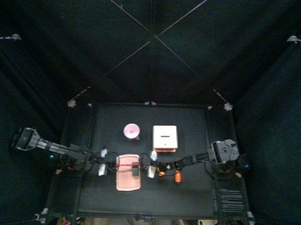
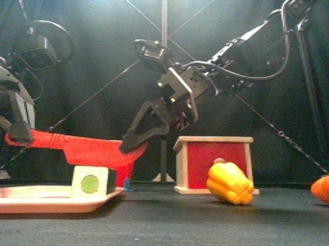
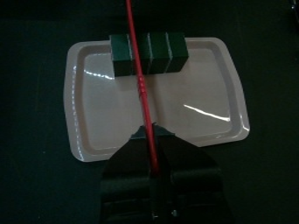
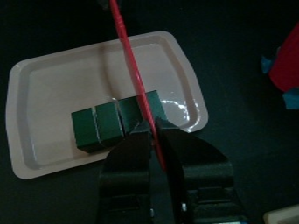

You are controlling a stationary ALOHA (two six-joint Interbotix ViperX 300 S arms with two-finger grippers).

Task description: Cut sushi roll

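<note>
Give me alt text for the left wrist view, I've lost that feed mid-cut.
A dark green sushi roll lies at one end of a pale pink tray, and a thin red knife blade runs across its top, seen edge-on. The left claw grips the knife's near end at the picture's bottom. Around the tray is bare black table.

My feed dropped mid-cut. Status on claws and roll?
Left claw shut on red knife. Right claw shut on the knife's far end. Roll on pink tray, blade across it. Nothing in the way.
</note>
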